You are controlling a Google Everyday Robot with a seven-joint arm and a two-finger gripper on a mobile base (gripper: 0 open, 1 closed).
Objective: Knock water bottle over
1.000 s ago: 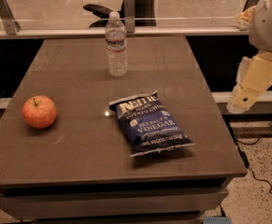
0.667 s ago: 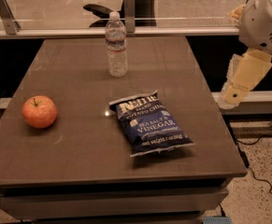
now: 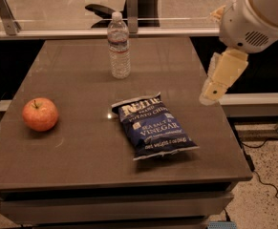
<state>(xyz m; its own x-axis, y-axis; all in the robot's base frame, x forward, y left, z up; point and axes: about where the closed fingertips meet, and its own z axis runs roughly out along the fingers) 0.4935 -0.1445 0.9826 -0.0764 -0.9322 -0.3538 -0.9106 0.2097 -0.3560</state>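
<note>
Position of the gripper [image 3: 211, 92] was in the air at the 3 o'clock edge of the surface [image 3: 71, 66], pointing down, touching nothing; it was open. 1 water bottle [image 3: 119, 44] stood upright near the 12 o'clock edge, white cap on, well apart from the gripper. 1 red apple [image 3: 40, 114] sat toward 9 o'clock. 1 blue chip bag [image 3: 154, 127] lay flat just 5 o'clock of centre, between apple and gripper.
</note>
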